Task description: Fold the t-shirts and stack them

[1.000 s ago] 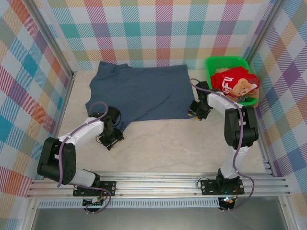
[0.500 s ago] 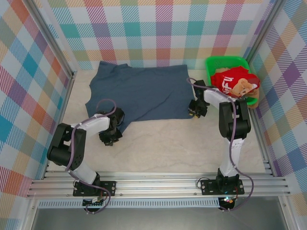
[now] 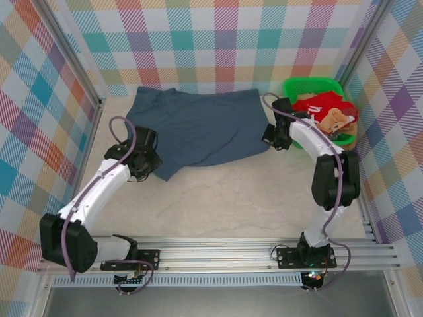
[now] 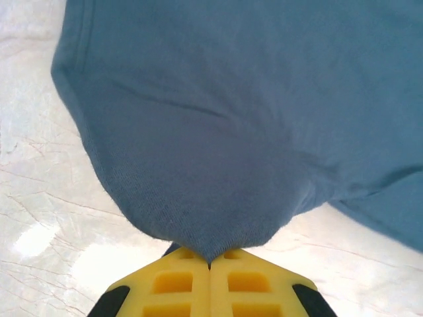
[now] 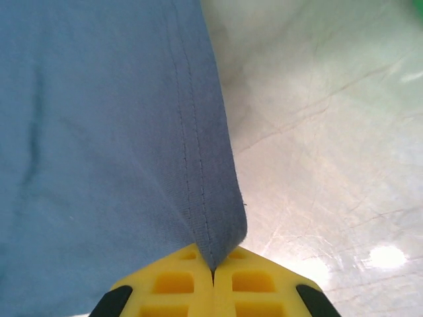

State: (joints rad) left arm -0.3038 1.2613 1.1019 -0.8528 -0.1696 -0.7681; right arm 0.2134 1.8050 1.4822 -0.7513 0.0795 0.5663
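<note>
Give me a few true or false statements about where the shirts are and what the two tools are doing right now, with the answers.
1. The left tool and the right tool are both shut on the blue t-shirt. True.
2. A red t-shirt with white lettering sits in the green basket. True.
3. The blue t-shirt is in the green basket as well. False: it lies spread on the table, beside the basket.
4. The right tool holds the red t-shirt. False: it pinches a stitched edge of the blue t-shirt.
</note>
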